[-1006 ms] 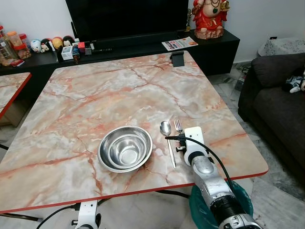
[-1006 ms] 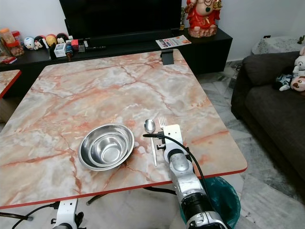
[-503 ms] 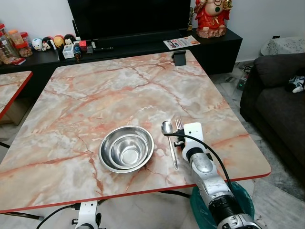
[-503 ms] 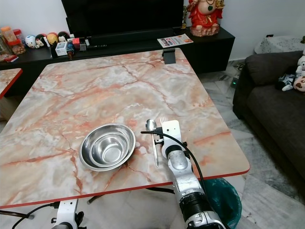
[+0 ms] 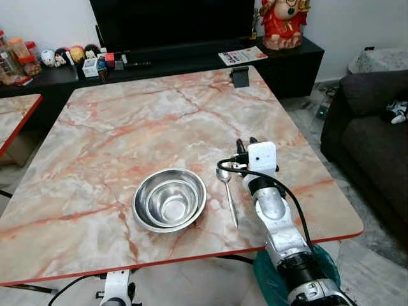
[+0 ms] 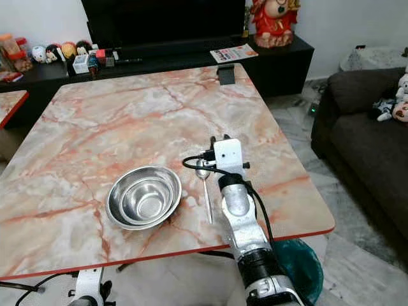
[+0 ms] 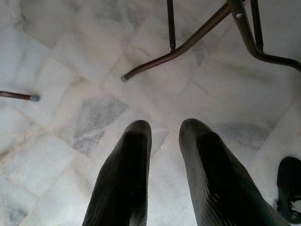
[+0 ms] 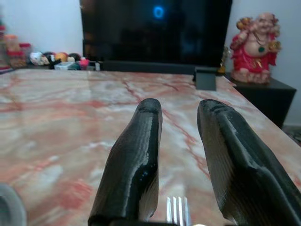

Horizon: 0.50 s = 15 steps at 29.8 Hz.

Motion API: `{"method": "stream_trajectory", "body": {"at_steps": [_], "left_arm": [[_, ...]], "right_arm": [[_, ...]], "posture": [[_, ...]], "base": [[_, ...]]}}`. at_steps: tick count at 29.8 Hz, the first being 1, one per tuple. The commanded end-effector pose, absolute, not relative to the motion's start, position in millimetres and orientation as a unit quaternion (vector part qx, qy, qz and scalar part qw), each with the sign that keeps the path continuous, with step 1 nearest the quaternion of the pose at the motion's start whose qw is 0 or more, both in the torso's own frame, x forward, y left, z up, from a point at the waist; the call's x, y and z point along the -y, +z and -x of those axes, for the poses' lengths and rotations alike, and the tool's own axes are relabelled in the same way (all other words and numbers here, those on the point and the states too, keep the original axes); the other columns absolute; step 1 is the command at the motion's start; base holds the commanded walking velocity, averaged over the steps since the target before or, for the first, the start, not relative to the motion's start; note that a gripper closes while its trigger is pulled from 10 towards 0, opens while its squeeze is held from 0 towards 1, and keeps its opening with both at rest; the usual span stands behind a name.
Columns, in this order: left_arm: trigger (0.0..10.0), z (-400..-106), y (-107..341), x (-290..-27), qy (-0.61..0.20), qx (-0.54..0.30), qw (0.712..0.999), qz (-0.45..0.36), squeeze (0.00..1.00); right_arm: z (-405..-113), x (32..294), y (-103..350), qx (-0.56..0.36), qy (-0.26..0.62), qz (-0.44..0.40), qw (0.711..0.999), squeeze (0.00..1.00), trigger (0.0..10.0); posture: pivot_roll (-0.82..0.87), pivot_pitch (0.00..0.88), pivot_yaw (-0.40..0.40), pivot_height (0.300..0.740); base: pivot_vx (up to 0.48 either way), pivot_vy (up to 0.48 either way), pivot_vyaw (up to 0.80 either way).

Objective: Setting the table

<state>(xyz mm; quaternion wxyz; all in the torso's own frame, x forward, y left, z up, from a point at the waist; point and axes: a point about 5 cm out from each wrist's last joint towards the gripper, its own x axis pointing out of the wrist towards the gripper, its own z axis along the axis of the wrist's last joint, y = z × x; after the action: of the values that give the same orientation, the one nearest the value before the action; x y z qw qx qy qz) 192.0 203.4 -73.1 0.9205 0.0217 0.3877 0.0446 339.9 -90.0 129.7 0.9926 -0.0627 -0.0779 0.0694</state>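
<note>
Hovering over the fork [image 8: 178, 208], right end effector [image 8: 181, 141] gapes empty beside spoon [image 5: 227, 191] and bowls [image 5: 169, 199]; next likely retreat.

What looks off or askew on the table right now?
Nothing stands out. Nested steel bowls sit upright, spoon lies straight beside them, fork tines show under the open right gripper. No spills.

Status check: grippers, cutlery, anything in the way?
Right gripper open, empty, above fork. Left gripper open, idle by table's front edge. Spoon beside bowl on table. Nothing obstructing.
</note>
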Motion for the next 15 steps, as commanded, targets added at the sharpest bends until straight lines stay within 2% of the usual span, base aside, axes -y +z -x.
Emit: {"method": "stream_trajectory", "body": {"at_steps": [1,15], "left_arm": [[10.0,-186.6,-74.6,-207.9,0.057,-0.388,0.92,-0.014,0.0],[10.0,-186.8,-74.4,-209.0,0.061,-0.387,0.92,-0.012,0.0]], "right_arm": [[-342.6,79.5,141.8,0.101,0.086,0.061,0.989,0.0,10.0],[-343.1,71.6,146.4,0.113,0.106,0.048,0.987,0.0,10.0]], "posture": [[-0.03,0.0,0.096,0.74],[-0.02,0.0,0.091,0.74]], "base": [[0.0,0.0,0.0],[0.0,0.474,0.0]]}}
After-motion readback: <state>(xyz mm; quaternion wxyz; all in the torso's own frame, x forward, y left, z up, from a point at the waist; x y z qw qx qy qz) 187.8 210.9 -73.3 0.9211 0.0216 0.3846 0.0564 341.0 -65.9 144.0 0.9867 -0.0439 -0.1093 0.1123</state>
